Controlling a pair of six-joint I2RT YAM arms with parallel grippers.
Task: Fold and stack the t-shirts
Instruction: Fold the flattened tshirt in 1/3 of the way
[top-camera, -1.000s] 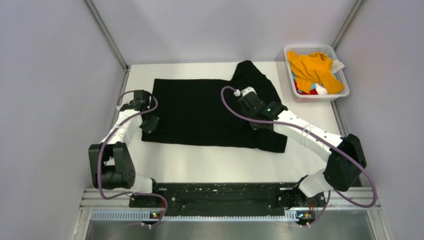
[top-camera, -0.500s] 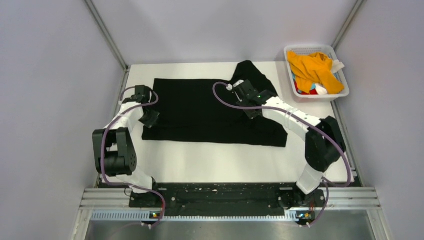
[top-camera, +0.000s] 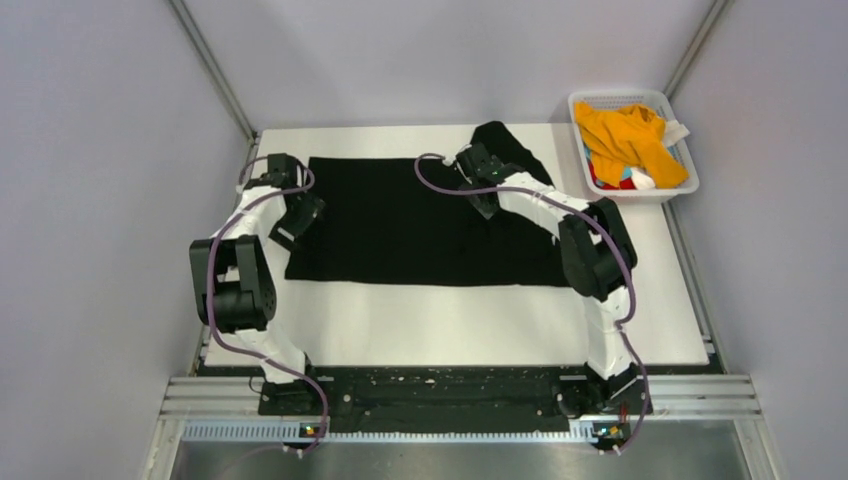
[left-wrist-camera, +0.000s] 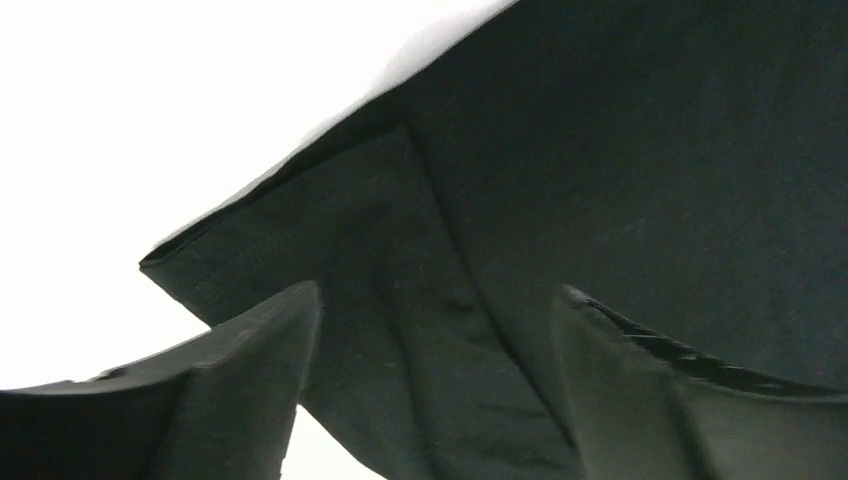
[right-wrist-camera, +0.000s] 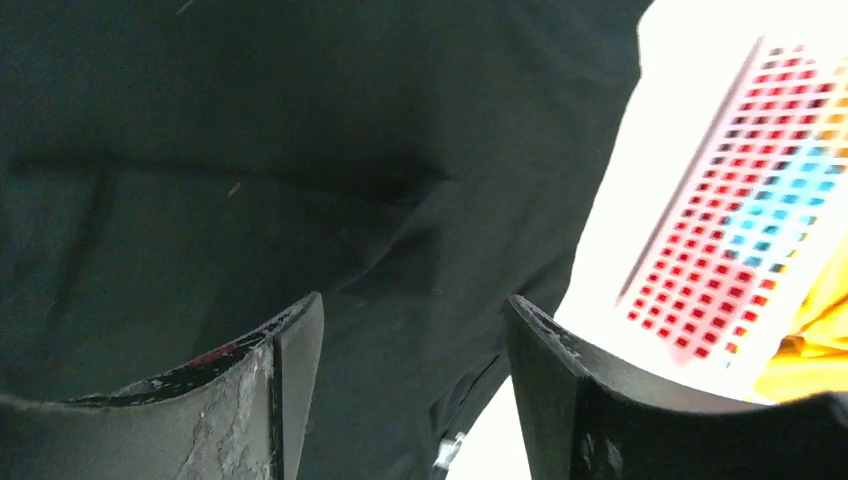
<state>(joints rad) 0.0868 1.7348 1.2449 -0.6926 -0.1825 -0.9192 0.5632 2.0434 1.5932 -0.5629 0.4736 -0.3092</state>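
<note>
Here, L pincer (left-wrist-camera: 437, 292) agape over tee (left-wrist-camera: 650, 150)

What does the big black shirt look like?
The black shirt is soft, plain cloth. It lies flat on the white table as a wide rectangle, with a sleeve-like flap poking out at its far right corner. The left gripper is over its left edge and the right gripper is near the flap, both with jaws open.
</note>
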